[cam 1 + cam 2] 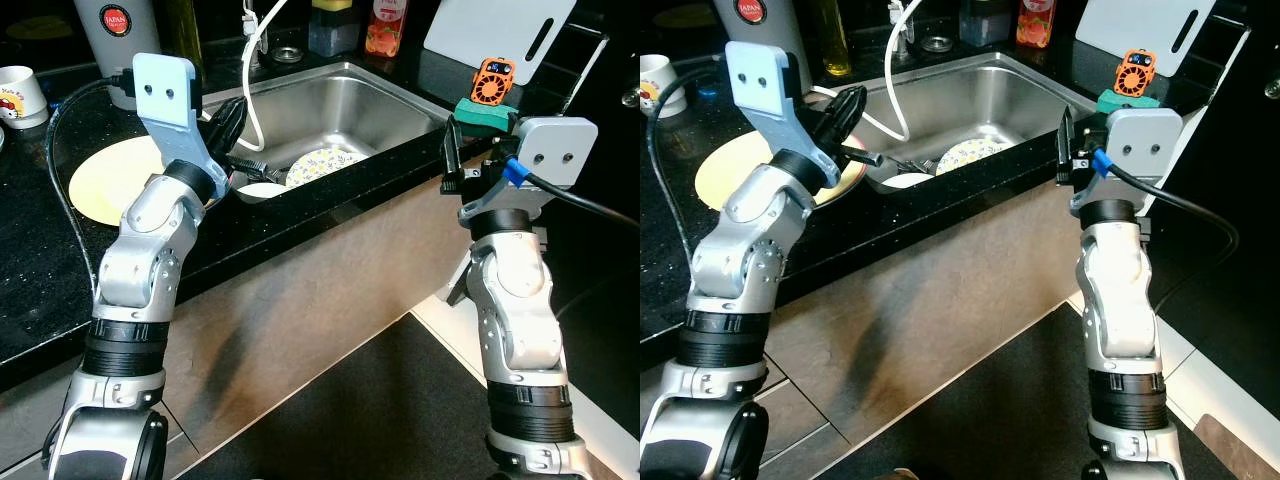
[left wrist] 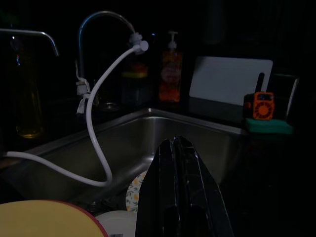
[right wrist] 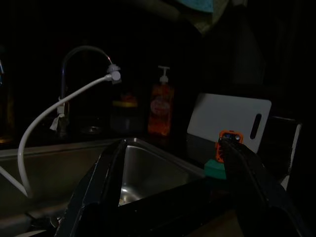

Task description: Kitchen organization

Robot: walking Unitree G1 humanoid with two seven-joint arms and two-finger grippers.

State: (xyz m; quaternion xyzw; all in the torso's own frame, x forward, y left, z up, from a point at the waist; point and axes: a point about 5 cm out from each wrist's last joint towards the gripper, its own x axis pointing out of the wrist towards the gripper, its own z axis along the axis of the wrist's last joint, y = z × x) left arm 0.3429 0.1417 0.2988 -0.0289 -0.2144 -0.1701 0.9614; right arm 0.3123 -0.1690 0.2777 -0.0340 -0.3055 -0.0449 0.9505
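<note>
Now my left gripper (image 1: 232, 118) hovers at the near left corner of the steel sink (image 1: 385, 105), fingers pressed together around nothing, just beside a yellow plate (image 1: 100, 180) on the black counter. Inside the sink lie a patterned plate (image 1: 320, 165) and a white bowl (image 1: 262, 190). My right gripper (image 3: 173, 192) waits at the sink's right front edge, fingers spread wide.

Head views bright, sharp; glare on steel sink (image 1: 352, 108). Wrist views v. dim, underexposed, bkgd murky.

Patterned plate (image 1: 322, 164) in steel sink (image 1: 375, 100)
</note>
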